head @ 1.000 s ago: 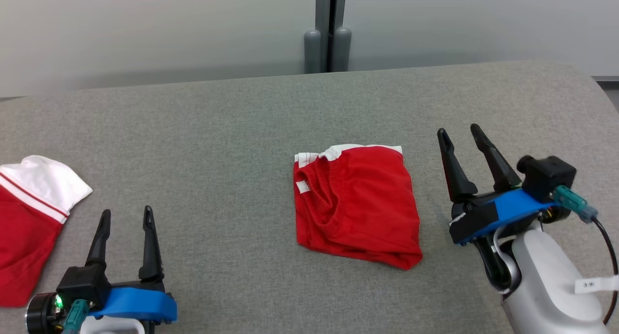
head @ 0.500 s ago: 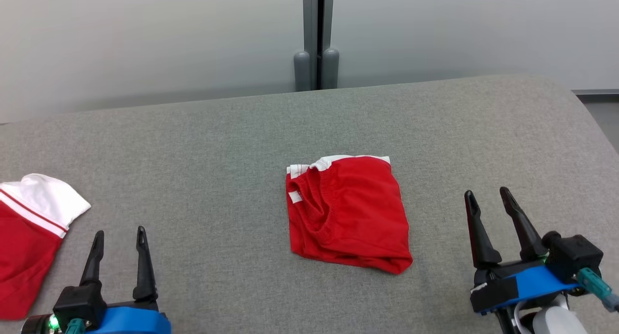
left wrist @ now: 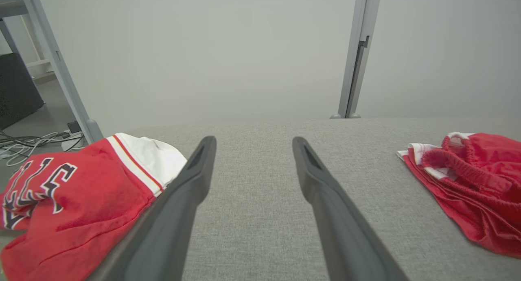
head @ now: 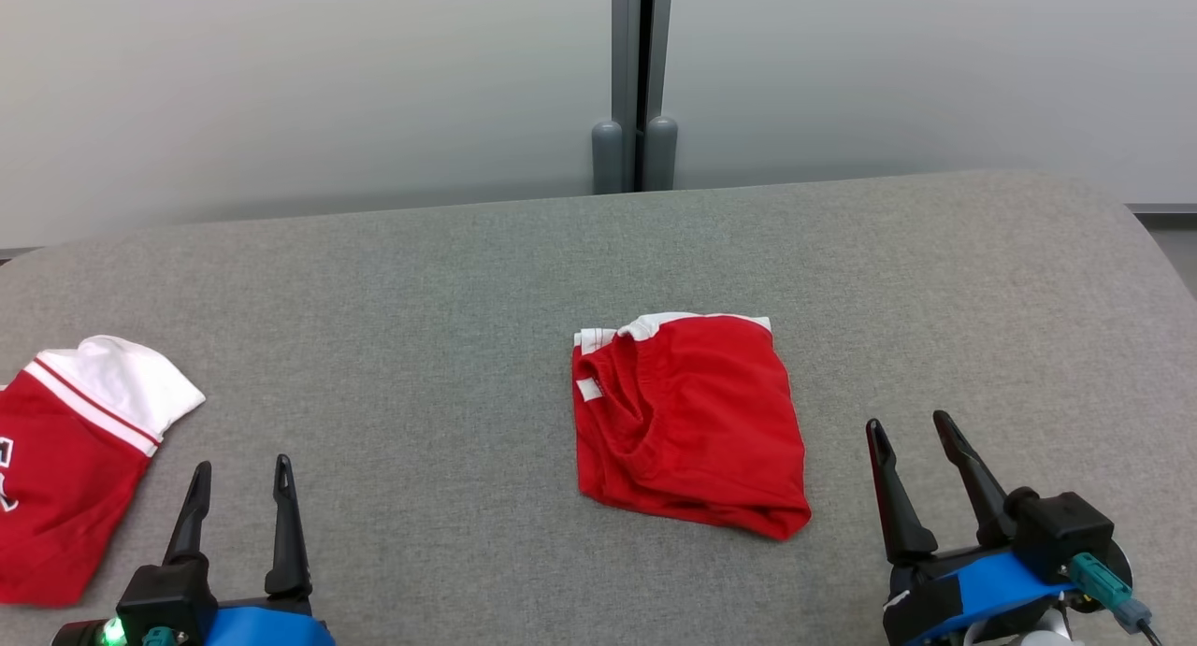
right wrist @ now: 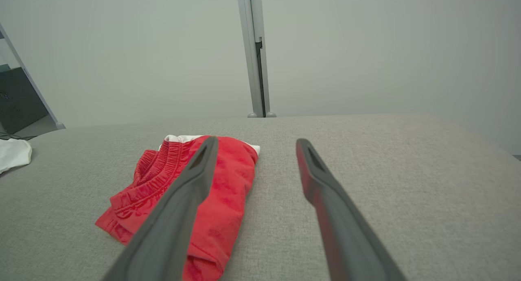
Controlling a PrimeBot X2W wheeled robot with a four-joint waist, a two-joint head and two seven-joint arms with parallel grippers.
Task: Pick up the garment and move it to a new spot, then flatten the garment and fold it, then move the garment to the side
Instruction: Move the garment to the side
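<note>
**Head view.** The red garment (head: 687, 422) lies folded at the centre of the grey fabric surface (head: 421, 281), apart from both grippers. The left gripper (head: 240, 466) and right gripper (head: 907, 423) stand fully open and hold nothing. The remaining step is judged to be the move aside. Pinch through all layers at opposite edges and carry low, so the fold does not open.

**Left wrist view.** A second red-and-white jersey (left wrist: 69, 191) occupies the surface's left edge; set down clear of it.

**Right wrist view.** A pale wall panel (right wrist: 366, 49) and a grey post (right wrist: 254, 49) stand behind the surface.
</note>
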